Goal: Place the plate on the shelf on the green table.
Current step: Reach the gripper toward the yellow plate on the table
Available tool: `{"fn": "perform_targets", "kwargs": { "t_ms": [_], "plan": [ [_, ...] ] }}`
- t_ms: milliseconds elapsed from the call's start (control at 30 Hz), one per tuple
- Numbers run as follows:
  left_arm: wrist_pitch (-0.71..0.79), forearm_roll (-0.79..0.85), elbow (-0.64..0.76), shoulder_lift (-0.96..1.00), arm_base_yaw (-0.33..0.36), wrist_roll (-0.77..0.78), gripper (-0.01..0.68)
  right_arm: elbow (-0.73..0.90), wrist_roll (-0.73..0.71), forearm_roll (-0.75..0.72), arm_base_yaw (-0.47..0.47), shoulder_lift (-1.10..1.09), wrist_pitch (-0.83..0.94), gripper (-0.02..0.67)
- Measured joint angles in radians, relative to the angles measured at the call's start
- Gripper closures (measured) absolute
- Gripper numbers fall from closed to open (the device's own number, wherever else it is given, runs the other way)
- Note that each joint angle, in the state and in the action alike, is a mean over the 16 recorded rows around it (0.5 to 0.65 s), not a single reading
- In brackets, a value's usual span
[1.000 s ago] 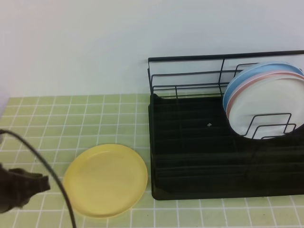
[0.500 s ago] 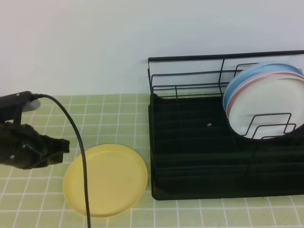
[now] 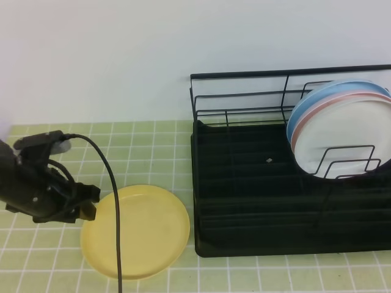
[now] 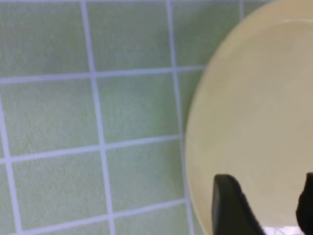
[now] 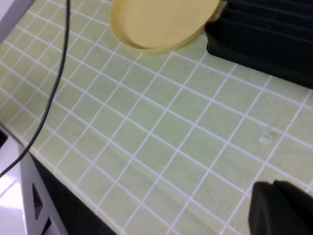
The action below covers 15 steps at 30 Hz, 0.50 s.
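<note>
The pale-yellow plate (image 3: pixel 137 232) lies flat on the green table (image 3: pixel 153 146), just left of the black wire shelf (image 3: pixel 244 183). My left gripper (image 3: pixel 91 201) hovers at the plate's left edge. In the left wrist view the left gripper (image 4: pixel 266 210) is open, its two dark fingers (image 4: pixel 232 205) spread over the plate (image 4: pixel 254 117) just inside the rim, holding nothing. The right wrist view shows the plate (image 5: pixel 161 19) and the shelf (image 5: pixel 274 34) far ahead. Of the right gripper (image 5: pixel 279 210), only a dark tip shows at the bottom right, shut and empty.
Three plates, one blue, one pink and one white, stand upright in the shelf's right end. A black cable (image 3: pixel 110 201) trails from the left arm across the plate's left side. A white wall stands behind the table; the table's front edge (image 5: pixel 73 196) shows in the right wrist view.
The left arm has come up from the lower left corner to the plate's left edge and its jaws have opened. The plate and the shelf have not moved.
</note>
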Motion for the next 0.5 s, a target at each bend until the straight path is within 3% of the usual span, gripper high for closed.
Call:
{"fn": "perform_targets", "kwargs": {
  "t_ms": [500],
  "plan": [
    [0.002,0.055,-0.114,0.187,0.000,0.000,0.387,0.000,0.000,0.027,0.000,0.000,0.032,0.651]
  ]
}}
